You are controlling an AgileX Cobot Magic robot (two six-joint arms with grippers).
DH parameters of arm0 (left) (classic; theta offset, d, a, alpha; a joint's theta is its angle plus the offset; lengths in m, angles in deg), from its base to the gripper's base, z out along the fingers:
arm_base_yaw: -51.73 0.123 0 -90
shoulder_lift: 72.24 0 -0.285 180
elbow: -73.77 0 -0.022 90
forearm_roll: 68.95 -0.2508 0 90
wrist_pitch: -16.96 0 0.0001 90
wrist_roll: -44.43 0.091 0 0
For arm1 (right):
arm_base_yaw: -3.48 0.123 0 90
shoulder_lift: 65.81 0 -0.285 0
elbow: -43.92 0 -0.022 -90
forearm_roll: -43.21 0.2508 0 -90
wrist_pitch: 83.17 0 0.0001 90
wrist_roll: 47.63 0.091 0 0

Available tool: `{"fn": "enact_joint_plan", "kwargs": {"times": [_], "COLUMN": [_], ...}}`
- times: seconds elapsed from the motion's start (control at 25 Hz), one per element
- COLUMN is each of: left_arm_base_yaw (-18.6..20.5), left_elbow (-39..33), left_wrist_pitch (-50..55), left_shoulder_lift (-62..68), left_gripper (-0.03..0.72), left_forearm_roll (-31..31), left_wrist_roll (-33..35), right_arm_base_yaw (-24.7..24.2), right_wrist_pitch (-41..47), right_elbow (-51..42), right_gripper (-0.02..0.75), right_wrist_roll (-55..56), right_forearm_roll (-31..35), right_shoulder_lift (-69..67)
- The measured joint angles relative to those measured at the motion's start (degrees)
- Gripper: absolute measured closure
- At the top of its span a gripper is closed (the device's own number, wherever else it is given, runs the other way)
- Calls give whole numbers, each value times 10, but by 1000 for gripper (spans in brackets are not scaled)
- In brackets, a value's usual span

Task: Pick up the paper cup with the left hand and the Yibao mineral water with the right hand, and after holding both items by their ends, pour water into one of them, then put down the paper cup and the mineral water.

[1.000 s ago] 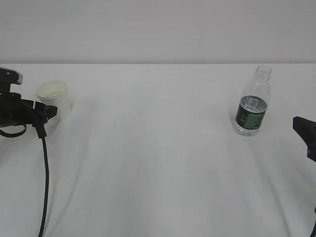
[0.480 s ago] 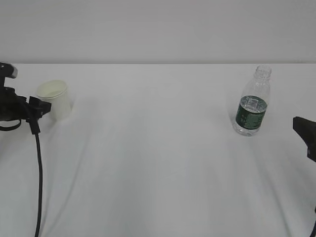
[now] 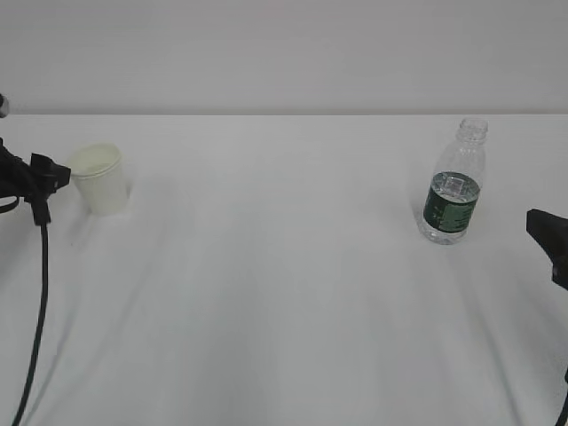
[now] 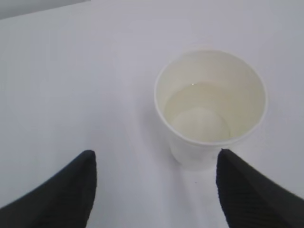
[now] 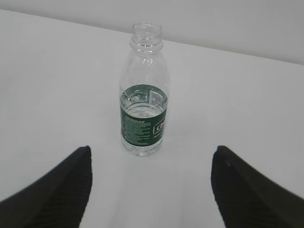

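Cup and bottle stand upright and well apart on the white table in the exterior view, cup far left, bottle right. The left hand sits just beside the cup; only a tip of the right hand shows at the right edge.

Left wrist view: the fingers are spread wide with nothing between them. The cup, with some liquid inside, lies ahead and off to the right.

Right wrist view: the fingers are likewise parted and empty, the uncapped bottle centred ahead.

Judging by this, both items look set down. The sound finish is a straight, slow retreat with claws wide, since the light cup would tip easily.
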Motion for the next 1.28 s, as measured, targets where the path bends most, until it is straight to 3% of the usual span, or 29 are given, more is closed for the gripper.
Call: {"fn": "enact_joint_plan", "kwargs": {"times": [0.56, 0.96, 1.28], "left_arm_base_yaw": [-32, -33, -33], "left_elbow": [-1, -4, -4], "left_wrist_pitch": [85, 103, 168], "left_shoulder_lift": [-98, -170, -247], "left_gripper": [132, 139, 139], "left_forearm_roll": [0, 13, 65], "left_wrist_roll": [-7, -19, -23], "right_arm_base_yaw": [0, 0, 0], "right_wrist_pitch": [1, 86, 166], "right_elbow": [2, 38, 65], "right_gripper": [146, 146, 147], "right_wrist_roll": [15, 17, 17], "right_forearm_roll": [-6, -8, -10], "right_shoulder_lift": [11, 62, 129]}}
